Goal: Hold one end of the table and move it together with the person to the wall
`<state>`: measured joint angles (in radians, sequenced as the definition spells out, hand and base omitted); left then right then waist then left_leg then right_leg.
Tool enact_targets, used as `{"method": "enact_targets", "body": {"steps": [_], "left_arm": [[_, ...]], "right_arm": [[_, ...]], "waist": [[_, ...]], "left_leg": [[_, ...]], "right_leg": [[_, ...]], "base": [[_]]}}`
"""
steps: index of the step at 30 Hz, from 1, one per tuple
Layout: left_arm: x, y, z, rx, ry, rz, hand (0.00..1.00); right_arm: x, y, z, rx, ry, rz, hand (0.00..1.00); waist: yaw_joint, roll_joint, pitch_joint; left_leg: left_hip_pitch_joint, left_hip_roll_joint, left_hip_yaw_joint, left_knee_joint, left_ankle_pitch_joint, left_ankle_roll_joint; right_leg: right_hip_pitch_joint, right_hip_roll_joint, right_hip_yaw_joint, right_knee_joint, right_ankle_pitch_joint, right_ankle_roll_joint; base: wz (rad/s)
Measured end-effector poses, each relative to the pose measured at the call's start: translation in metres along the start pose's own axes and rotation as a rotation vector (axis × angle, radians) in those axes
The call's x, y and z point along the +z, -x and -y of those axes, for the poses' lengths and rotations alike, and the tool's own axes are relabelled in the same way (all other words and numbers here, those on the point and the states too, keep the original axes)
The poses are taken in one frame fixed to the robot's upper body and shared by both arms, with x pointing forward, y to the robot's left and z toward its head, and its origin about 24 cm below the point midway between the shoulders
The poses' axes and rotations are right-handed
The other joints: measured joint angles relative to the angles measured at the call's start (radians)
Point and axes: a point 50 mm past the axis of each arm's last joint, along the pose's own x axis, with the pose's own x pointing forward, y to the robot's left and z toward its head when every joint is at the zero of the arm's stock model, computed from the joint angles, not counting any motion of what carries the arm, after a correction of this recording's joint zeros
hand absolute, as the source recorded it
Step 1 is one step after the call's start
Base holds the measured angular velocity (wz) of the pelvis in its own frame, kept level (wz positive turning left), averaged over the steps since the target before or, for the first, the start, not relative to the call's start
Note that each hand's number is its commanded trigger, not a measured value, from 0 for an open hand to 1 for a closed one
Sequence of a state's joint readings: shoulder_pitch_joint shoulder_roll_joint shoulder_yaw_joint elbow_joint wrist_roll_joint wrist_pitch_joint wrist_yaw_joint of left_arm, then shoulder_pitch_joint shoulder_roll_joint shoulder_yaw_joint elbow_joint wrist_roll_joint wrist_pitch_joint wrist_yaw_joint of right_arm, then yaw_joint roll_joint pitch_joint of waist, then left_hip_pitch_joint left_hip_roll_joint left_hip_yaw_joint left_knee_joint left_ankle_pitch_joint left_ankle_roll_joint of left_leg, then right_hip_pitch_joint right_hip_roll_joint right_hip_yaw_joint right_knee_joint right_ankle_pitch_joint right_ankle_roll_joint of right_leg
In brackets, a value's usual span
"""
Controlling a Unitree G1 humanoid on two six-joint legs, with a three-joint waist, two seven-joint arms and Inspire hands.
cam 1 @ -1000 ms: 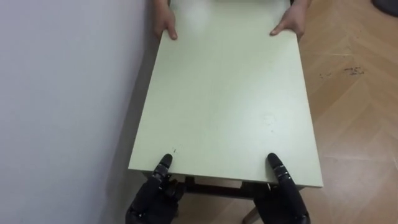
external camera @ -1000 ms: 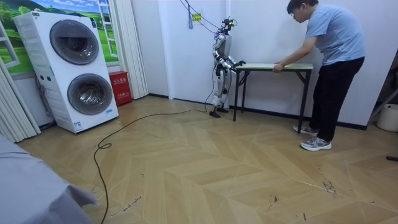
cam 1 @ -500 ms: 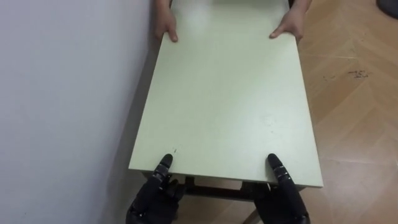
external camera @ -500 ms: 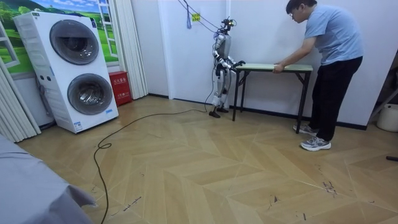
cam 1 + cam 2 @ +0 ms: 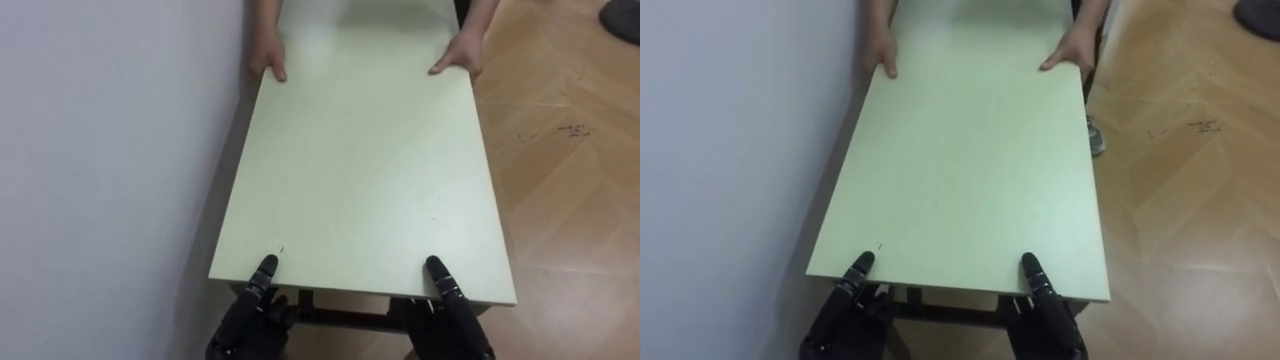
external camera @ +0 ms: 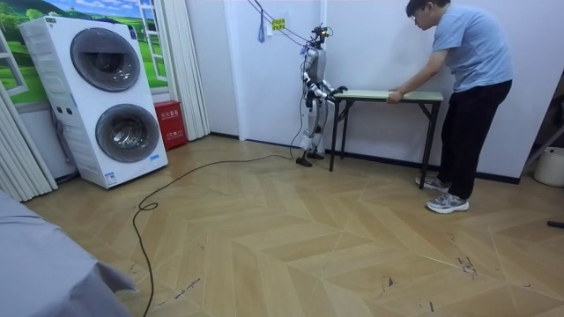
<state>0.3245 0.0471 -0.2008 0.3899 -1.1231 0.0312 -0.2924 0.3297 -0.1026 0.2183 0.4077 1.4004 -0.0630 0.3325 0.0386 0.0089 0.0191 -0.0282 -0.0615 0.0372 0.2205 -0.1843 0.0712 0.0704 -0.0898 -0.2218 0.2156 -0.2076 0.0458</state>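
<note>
Robot and person held a table from opposite ends

Pale green table (image 5: 360, 170) stood lengthwise along a white wall (image 5: 100, 150) on the robot's left, with herringbone wood floor (image 5: 570, 180) on its right. The robot stood at the near short end. Its left hand (image 5: 248, 318) gripped the near edge close to the left corner, thumb laid flat on the tabletop and the rest of the hand tucked beneath. Its right hand (image 5: 457, 320) clamped the same edge near the right corner in the same way. Partway along the table, a person's hands (image 5: 268, 55) held the two long sides, fingers over the edge.

From the room view, the person (image 6: 467, 79) leaned forward over the table's right end, and the robot stood upright at its left end. Stacked washing machines (image 6: 106, 97) stood well apart, at the room view's left.
</note>
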Motion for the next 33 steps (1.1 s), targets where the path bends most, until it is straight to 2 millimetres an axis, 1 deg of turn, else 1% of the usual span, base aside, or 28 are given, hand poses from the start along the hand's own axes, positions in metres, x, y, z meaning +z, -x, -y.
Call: {"method": "enact_targets", "body": {"steps": [2,3,4,5,6,7,8,9,11,14,15,16,18,20,25,33], "left_arm": [[-0.001,0.000,-0.003,0.004,0.000,-0.004,1.00],[-0.001,-0.001,-0.004,0.005,0.000,-0.006,0.76],[-0.002,-0.001,-0.005,0.003,0.000,-0.008,0.62],[-0.001,-0.002,-0.006,0.001,-0.001,-0.008,0.35],[-0.001,-0.002,-0.007,0.002,0.000,-0.007,0.10],[-0.001,-0.002,-0.007,0.003,0.001,-0.006,0.00],[0.000,-0.001,-0.010,0.000,-0.018,-0.010,0.00],[0.000,-0.002,-0.012,-0.005,-0.057,-0.020,0.00],[0.003,0.000,-0.016,-0.003,-0.138,-0.032,0.00],[0.005,0.002,-0.023,0.029,-0.260,-0.065,0.00],[0.003,0.005,-0.031,0.067,-0.301,-0.097,0.00],[0.002,0.005,-0.034,0.087,-0.316,-0.112,0.00],[-0.005,0.016,-0.047,0.153,-0.340,-0.156,0.00],[-0.009,0.021,-0.052,0.180,-0.347,-0.175,0.00],[-0.008,0.021,-0.055,0.194,-0.346,-0.170,0.00],[-0.008,0.021,-0.055,0.197,-0.347,-0.173,0.00]], "right_arm": [[-0.001,0.000,0.004,-0.004,-0.002,-0.007,1.00],[-0.002,-0.001,0.006,-0.003,-0.004,-0.012,1.00],[-0.001,-0.001,0.006,-0.002,-0.004,-0.014,0.87],[-0.002,-0.001,0.007,0.001,-0.004,-0.018,0.65],[-0.002,-0.002,0.007,0.004,-0.005,-0.024,0.57],[-0.002,-0.003,0.008,0.005,-0.005,-0.026,0.53],[-0.002,-0.003,0.008,0.006,-0.004,-0.026,0.27],[-0.001,-0.003,0.009,0.006,-0.005,-0.026,0.11],[0.000,-0.003,0.010,0.011,0.017,-0.036,0.00],[0.003,-0.003,0.014,0.009,0.101,-0.067,0.00],[0.004,-0.003,0.015,0.007,0.124,-0.077,0.00],[0.004,-0.003,0.016,0.007,0.131,-0.083,0.00],[0.004,-0.002,0.019,-0.004,0.153,-0.095,0.00],[0.003,-0.002,0.019,-0.003,0.156,-0.098,0.00],[-0.001,-0.001,0.017,0.042,0.159,-0.123,0.00],[-0.002,0.000,0.018,0.045,0.189,-0.142,0.00]], "waist": [[-0.001,-0.003,-0.0036],[-0.002,-0.007,-0.0061],[-0.002,-0.008,-0.0073],[0.000,-0.008,-0.0072],[-0.001,-0.008,-0.0076],[-0.002,-0.008,-0.0078],[-0.002,-0.007,-0.0081],[-0.001,-0.007,-0.0082],[-0.001,-0.005,-0.0084],[-0.002,-0.002,-0.0089],[-0.003,-0.001,-0.0086],[-0.004,-0.001,-0.0083],[-0.005,-0.002,-0.0075],[-0.003,-0.004,-0.0061],[-0.002,-0.004,-0.0051],[-0.005,0.000,-0.0046]], "left_leg": [[0.007,0.000,0.000,-0.002,0.000,0.000],[0.015,-0.001,0.000,-0.008,0.000,0.000],[0.017,-0.002,0.002,-0.012,0.000,0.000],[0.019,-0.001,0.003,-0.015,0.000,0.000],[0.022,-0.001,0.003,-0.015,0.000,0.000],[0.022,-0.001,0.004,-0.015,0.000,0.000],[0.023,-0.001,0.005,-0.014,0.000,0.000],[0.023,-0.001,0.005,-0.014,0.000,0.000],[0.024,-0.001,0.006,-0.013,0.000,0.000],[0.025,-0.001,0.007,-0.014,0.000,0.000],[0.025,-0.001,0.007,-0.014,0.000,0.000],[0.024,-0.001,0.007,-0.014,0.000,0.000],[0.022,-0.001,0.006,-0.013,0.000,-0.001],[0.021,-0.001,0.006,-0.008,-0.001,-0.001],[0.018,-0.001,0.003,0.002,-0.002,-0.002],[0.003,0.000,-0.007,0.017,-0.003,-0.003]], "right_leg": [[0.012,0.000,0.000,-0.001,0.000,0.000],[0.020,0.000,0.000,-0.010,0.000,0.000],[0.022,0.000,0.000,-0.014,0.000,0.000],[0.023,0.001,-0.001,-0.014,0.000,0.000],[0.025,0.001,-0.001,-0.014,0.000,0.000],[0.026,0.001,-0.001,-0.014,0.000,0.000],[0.026,0.001,-0.001,-0.014,0.000,0.000],[0.027,0.001,0.000,-0.014,0.000,0.000],[0.027,0.001,0.000,-0.014,0.000,0.000],[0.027,0.000,0.000,-0.014,0.000,0.000],[0.027,0.001,0.000,-0.015,0.000,0.000],[0.027,0.001,0.000,-0.015,0.000,0.000],[0.028,0.001,-0.001,-0.017,0.000,0.000],[0.028,0.001,-0.001,-0.018,0.000,0.000],[0.034,0.001,-0.001,-0.018,0.000,0.000],[0.027,0.002,-0.004,-0.013,0.000,0.000]], "base": [[0.00],[0.00],[-0.04],[-0.04],[0.00],[0.00],[0.00],[0.00],[0.00],[0.00],[0.00],[0.00],[0.00],[0.02],[0.02],[0.01]]}}
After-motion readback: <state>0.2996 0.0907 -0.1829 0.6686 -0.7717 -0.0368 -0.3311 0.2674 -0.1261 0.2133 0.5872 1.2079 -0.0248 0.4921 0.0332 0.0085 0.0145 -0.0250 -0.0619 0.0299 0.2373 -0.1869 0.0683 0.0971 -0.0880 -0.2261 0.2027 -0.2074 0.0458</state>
